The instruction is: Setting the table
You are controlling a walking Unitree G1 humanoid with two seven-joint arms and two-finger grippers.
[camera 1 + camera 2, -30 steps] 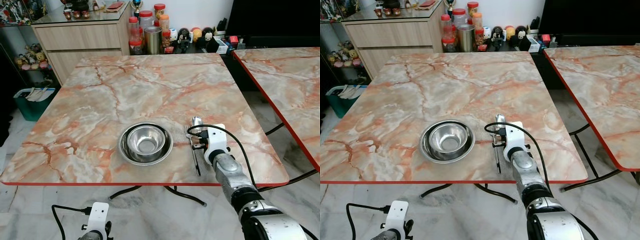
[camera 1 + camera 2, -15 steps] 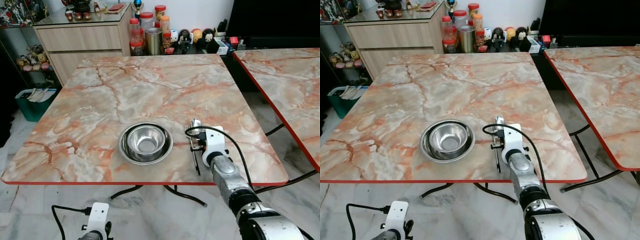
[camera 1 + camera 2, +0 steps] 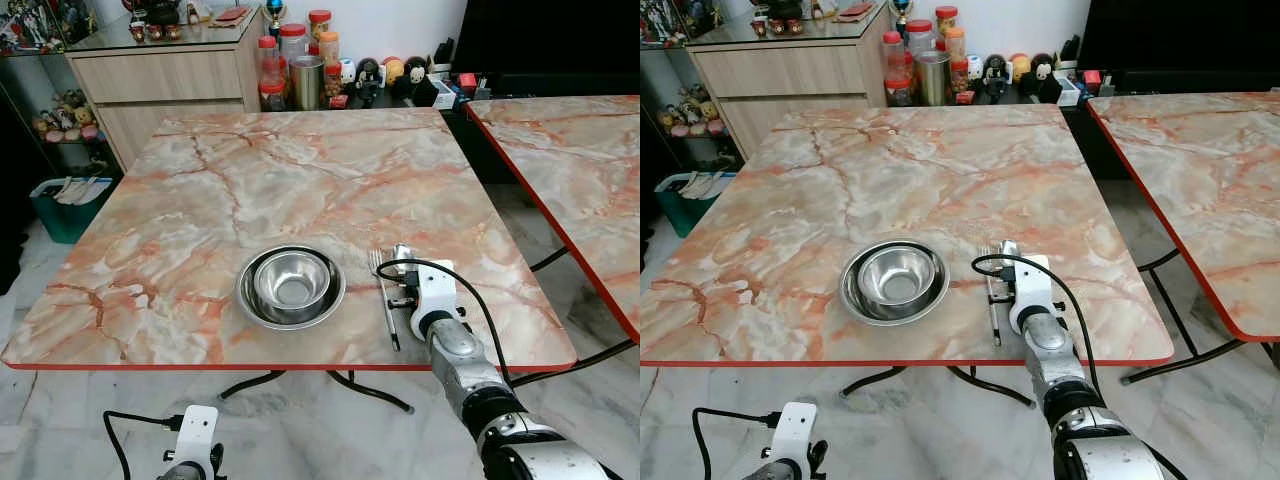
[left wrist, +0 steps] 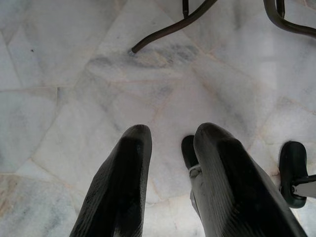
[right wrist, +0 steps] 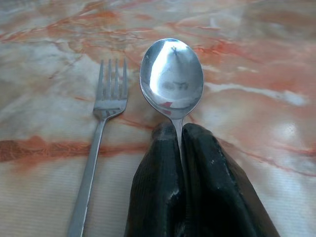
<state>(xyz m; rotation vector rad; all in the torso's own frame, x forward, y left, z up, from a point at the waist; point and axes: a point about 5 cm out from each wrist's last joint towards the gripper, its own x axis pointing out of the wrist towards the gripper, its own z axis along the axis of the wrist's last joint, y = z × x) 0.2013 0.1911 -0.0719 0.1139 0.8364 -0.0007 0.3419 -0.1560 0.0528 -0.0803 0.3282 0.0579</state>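
Note:
A steel bowl point(image 3: 291, 285) sits in a steel plate point(image 3: 250, 305) near the front edge of the marble table point(image 3: 200, 190). Right of it a fork point(image 3: 385, 305) lies flat, tines pointing away from me. My right gripper point(image 5: 178, 129) rests low over the table just right of the fork, shut on the handle of a spoon point(image 5: 171, 74). The spoon's bowl point(image 3: 402, 252) faces up and points forward, parallel to the fork point(image 5: 106, 113). My left gripper point(image 4: 168, 136) hangs below the table edge over the floor, fingers a little apart and holding nothing.
Jars and small figures point(image 3: 300, 60) line the far side beyond the table, beside a wooden cabinet point(image 3: 160, 75). A second marble table point(image 3: 580, 150) stands to the right across a narrow gap. A green bin point(image 3: 62, 205) is on the floor at left.
My right gripper has carried the spoon a little to the right, so the fork now lies uncovered beside it. The bowl, plate and left arm have not moved.

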